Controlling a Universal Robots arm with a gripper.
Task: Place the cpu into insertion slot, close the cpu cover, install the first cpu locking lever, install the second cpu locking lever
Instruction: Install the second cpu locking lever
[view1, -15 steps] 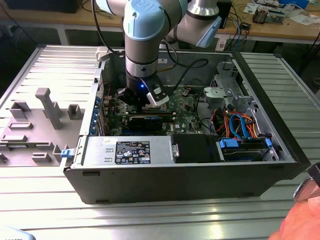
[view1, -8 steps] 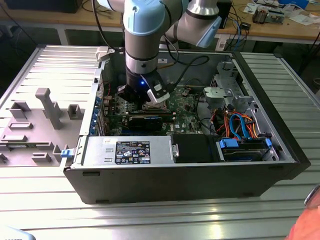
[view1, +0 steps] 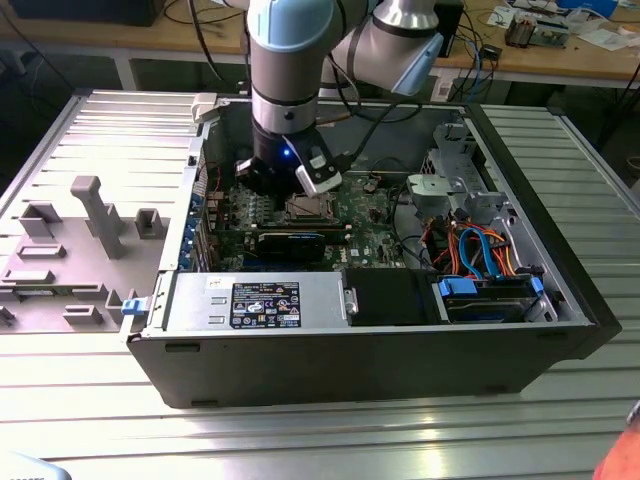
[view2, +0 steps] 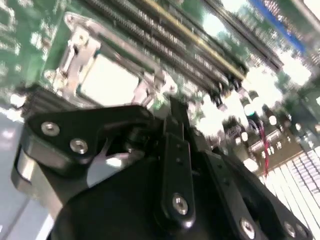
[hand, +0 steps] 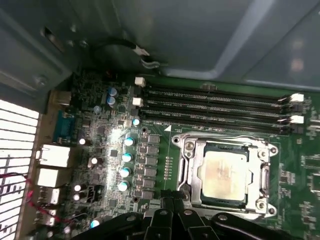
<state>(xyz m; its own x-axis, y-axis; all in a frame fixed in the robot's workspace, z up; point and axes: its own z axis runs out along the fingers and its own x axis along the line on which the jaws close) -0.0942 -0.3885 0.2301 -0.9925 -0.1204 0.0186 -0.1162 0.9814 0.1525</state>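
**Gripper poised beside the loaded CPU socket**

One small flat square cpu (hand: 223, 172) with a dull silver-grey metal top lies seated in the socket on the green motherboard (hand: 115, 125), inside the open black computer case (view1: 400, 360). One thin silver metal cpu cover (hand: 192, 160), a frame with a square opening, lies flat around the chip, the chip's top showing through the opening. In the first wrist view the black gripper (hand: 172, 210) sits just beside the socket's near corner, the chip lying ahead of the fingertips and a little to one side. Its two black fingers (hand: 165, 202) stand drawn close together with nothing between them. The chip is square, so it has no long axis; the socket's sides run parallel to the four long black memory slots (hand: 215, 107) just beyond it. I cannot make out the locking levers separately.

In the exterior view the single arm hangs over the board.
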